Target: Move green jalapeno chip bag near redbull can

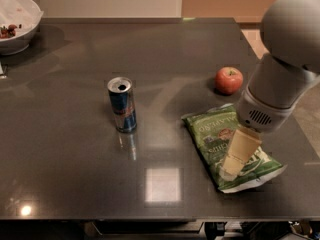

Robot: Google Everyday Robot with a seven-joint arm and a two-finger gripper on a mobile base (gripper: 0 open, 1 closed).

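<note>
Reach-to-grasp step: my gripper (232, 168) hangs at the near end of the green jalapeno chip bag (210, 133), which lies beneath it; spread or closed, I cannot tell. The redbull can (122, 105) stands well to its left, so next I secure the bag and carry it leftward

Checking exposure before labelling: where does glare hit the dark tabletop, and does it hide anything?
Camera view: a bright square reflection lies on the glossy dark table, between the slim blue-and-silver redbull can and the crinkly green jalapeno chip bag, covering neither; the cream gripper, over the bag's near end, is glare-free.
</note>
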